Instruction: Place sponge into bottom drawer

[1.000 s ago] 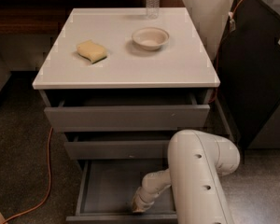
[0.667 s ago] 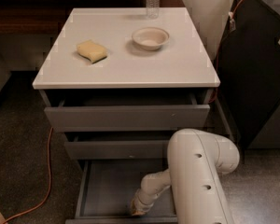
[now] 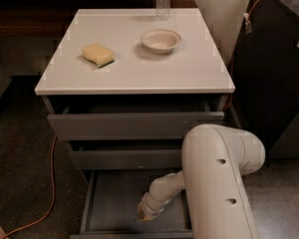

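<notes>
The small pale-yellow foam sponge [image 3: 97,55] lay on the white cabinet top [image 3: 139,73], left of the round white bowl [image 3: 161,40]. The gripper [image 3: 144,214] hung low inside the open grey bottom drawer [image 3: 114,198]; whether it was open or closed could not be told.

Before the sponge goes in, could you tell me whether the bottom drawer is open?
Open: the bottom drawer is pulled out, with the gripper inside.

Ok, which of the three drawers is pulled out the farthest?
The bottom drawer: its tray lies exposed with the gripper reaching into it, while the middle drawer and top drawer are barely out.
</notes>
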Controlling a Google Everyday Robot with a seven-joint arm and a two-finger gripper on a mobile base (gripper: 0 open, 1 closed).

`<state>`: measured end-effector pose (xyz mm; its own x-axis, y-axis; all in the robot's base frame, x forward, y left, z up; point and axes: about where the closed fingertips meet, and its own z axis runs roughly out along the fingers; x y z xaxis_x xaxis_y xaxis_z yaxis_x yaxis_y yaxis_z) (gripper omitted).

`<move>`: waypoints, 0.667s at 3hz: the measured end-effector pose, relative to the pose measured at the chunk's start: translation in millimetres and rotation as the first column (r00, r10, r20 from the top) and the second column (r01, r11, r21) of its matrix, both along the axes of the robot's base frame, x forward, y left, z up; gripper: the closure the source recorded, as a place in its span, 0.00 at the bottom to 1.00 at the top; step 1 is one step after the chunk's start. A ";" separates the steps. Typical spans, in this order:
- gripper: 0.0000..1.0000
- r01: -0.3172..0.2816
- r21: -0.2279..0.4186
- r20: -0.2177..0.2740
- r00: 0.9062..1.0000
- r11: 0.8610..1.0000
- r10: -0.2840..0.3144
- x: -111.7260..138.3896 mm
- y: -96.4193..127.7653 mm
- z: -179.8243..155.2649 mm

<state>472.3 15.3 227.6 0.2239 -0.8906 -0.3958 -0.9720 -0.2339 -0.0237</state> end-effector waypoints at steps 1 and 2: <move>1.00 -0.044 -0.001 0.079 0.996 0.999 0.044 17.0 1.9 41.3; 1.00 -0.086 -0.008 0.152 0.985 0.996 0.087 26.8 4.3 79.7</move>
<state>499.1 19.5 307.3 0.3576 -0.8658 -0.3500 -0.9332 -0.3171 -0.1690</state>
